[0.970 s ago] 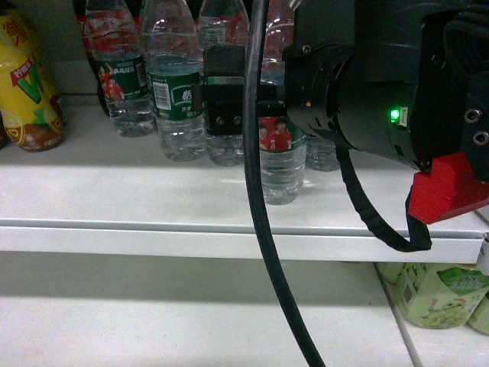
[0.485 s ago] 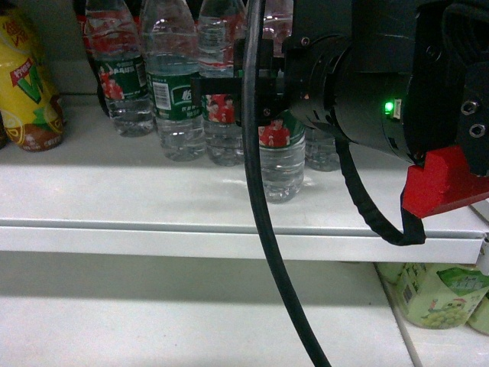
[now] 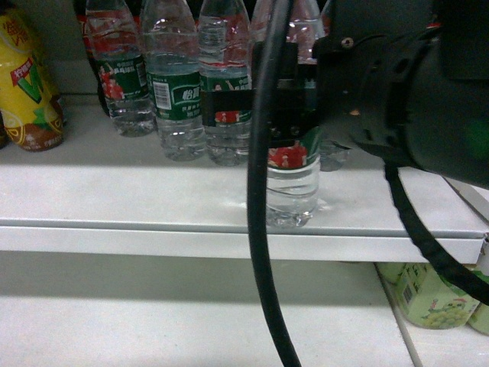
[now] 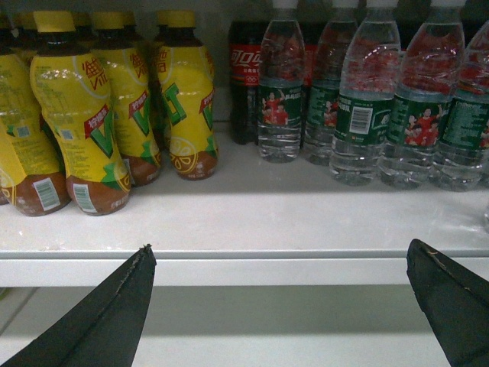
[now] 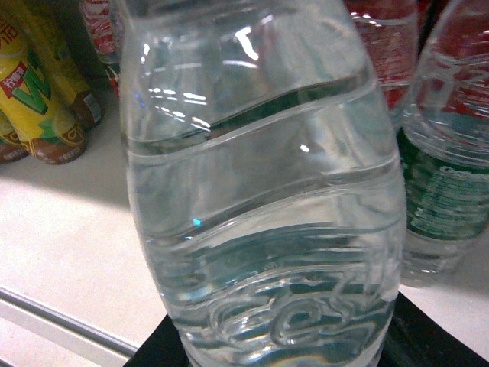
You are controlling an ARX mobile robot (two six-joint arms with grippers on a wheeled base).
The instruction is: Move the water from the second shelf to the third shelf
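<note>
Left gripper (image 4: pixel 283 306) hangs open, fingers wide apart below the shelf edge (image 4: pixel 244 264); right gripper (image 3: pixel 256 115) clamps the water (image 3: pixel 292 180) between its fingers near the lip. Best drawn straight out, upright, clear of neighbouring bottles (image 3: pixel 177 92).

The right arm (image 3: pixel 397 99) and cable (image 3: pixel 263 191) hide the water bottle's (image 3: pixel 293 183) upper half.

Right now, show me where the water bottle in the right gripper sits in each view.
Head: water bottle centre, at the front edge of the shelf, behind the black cable.
Right wrist: fills the frame.
Left wrist: not clearly in it.
Shared landmark: yellow drink bottles, at left in all views.
</note>
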